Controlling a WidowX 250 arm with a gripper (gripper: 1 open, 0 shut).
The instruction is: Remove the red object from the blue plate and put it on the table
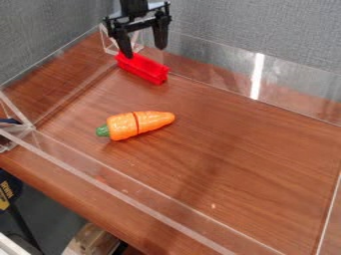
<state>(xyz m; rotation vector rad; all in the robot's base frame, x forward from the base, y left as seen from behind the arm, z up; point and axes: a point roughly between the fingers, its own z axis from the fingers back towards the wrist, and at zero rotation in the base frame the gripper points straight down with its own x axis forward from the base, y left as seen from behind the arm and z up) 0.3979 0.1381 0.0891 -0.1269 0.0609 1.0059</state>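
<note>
The red object [143, 68], a small bright red oblong block, lies flat on the reddish-brown wood table [226, 139] near the far left wall. My black gripper [142, 41] hangs just above and behind the block with its fingers spread open, holding nothing. No blue plate shows in this view.
An orange toy carrot [138, 125] with a green tip lies on the table left of centre. Low clear acrylic walls [80, 159] border the tabletop on all sides. A grey fabric backdrop stands behind.
</note>
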